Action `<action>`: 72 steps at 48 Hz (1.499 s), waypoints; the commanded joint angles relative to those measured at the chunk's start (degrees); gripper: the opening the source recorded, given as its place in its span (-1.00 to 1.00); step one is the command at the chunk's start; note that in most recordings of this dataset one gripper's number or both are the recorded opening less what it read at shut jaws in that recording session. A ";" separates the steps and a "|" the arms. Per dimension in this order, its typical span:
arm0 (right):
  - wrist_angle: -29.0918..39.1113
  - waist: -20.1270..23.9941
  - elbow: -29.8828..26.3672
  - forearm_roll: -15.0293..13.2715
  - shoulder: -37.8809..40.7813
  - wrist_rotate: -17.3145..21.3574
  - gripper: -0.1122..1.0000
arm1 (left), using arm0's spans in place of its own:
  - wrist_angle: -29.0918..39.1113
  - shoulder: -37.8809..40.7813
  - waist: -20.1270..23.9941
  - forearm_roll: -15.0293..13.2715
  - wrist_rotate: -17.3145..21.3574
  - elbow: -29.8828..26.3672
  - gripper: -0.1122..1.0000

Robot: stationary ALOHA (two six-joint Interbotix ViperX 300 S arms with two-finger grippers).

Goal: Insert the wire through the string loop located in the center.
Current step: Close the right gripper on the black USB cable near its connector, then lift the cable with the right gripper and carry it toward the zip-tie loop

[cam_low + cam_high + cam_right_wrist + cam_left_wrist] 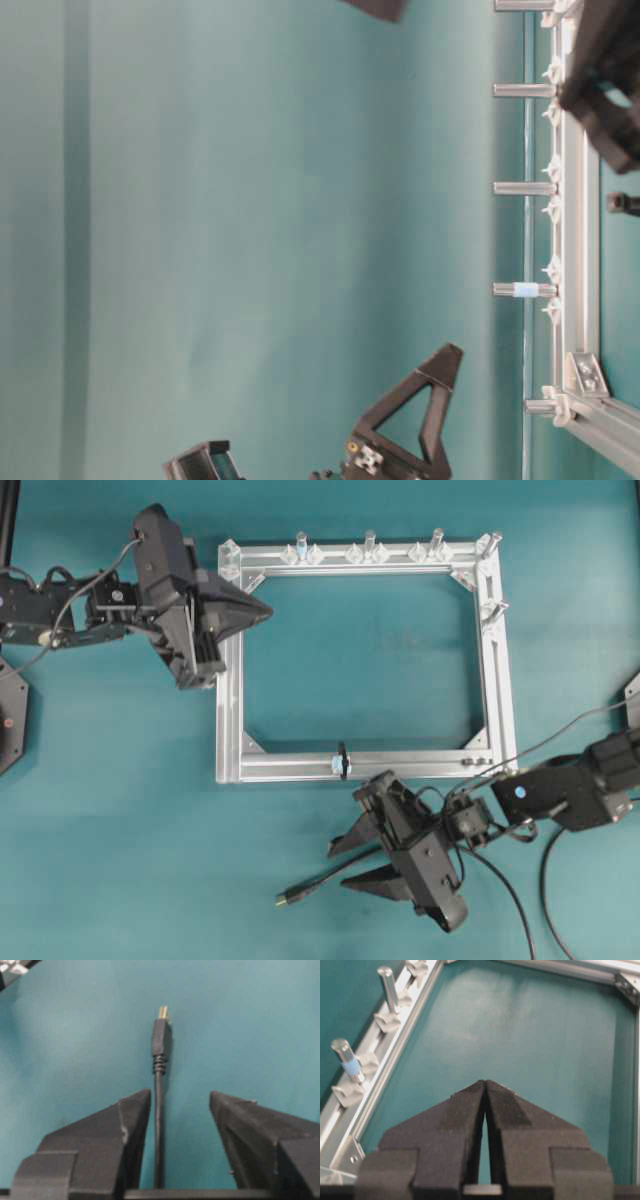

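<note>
Overhead exterior: right tool [352,862] spread, straddling the long thin black wire [318,885] on the teal tabletop [120,830]; left tool [266,611] pressed together; tiny black string loop [343,761] on silver frame [230,720]

Count, overhead view: one silver frame [229,720]; five upright metal pegs [369,543] on it, four along the top bar, one on the right bar; one string loop [343,761]; one wire [320,883]; two robot arms [60,605].
</note>
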 commanded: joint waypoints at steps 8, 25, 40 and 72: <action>-2.02 0.26 -2.64 -0.18 1.93 0.00 0.23 | -0.26 -1.14 -0.53 0.18 -0.35 0.18 -0.79; -4.57 0.26 -3.25 -0.18 5.98 4.39 0.21 | -0.18 -1.05 -0.53 0.18 -0.35 0.88 -0.79; -4.57 0.26 -1.67 -0.18 7.38 5.19 -0.16 | -0.18 -1.05 -0.53 0.18 -0.53 1.41 -0.79; 1.05 0.26 -1.67 -0.18 6.24 5.10 -0.66 | -0.18 -1.05 -0.53 0.18 -0.53 1.41 -0.79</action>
